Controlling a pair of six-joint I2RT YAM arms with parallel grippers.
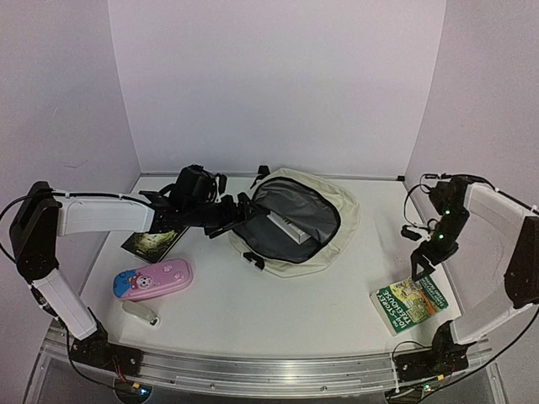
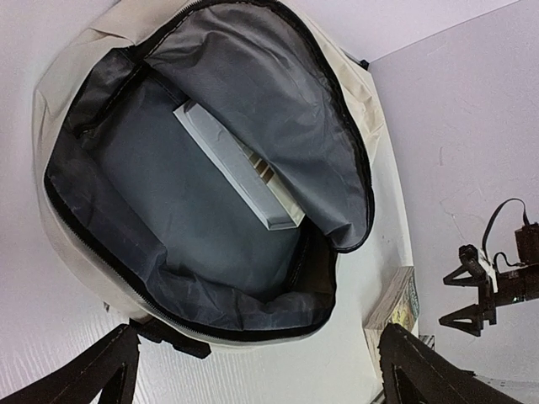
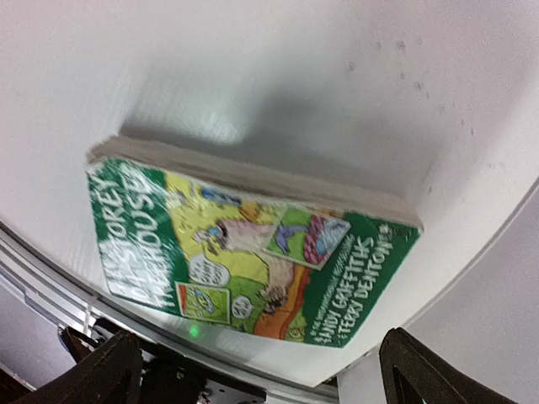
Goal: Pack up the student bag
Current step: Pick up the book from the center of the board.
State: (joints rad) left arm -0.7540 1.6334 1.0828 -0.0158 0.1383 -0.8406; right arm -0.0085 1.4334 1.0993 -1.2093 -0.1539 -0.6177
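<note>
Both sets of jaws are spread wide open. Left gripper (image 2: 257, 337) is parked at the mouth of the student bag (image 1: 341, 215), right gripper (image 3: 257, 337) is hung over a green book (image 1: 408, 305)

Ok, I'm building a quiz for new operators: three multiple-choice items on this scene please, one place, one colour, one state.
1. Lining of the cream fabric backpack? A red, B grey, C blue.
2. Its main compartment? A zipped shut, B open, C turned inside out.
3. The green paperback book lies? A inside the backpack, B against the back wall, C on the white table.
Key: 1 B, grey cloth shows inside; 2 B, the mouth gapes; 3 C, it lies flat there.
</note>
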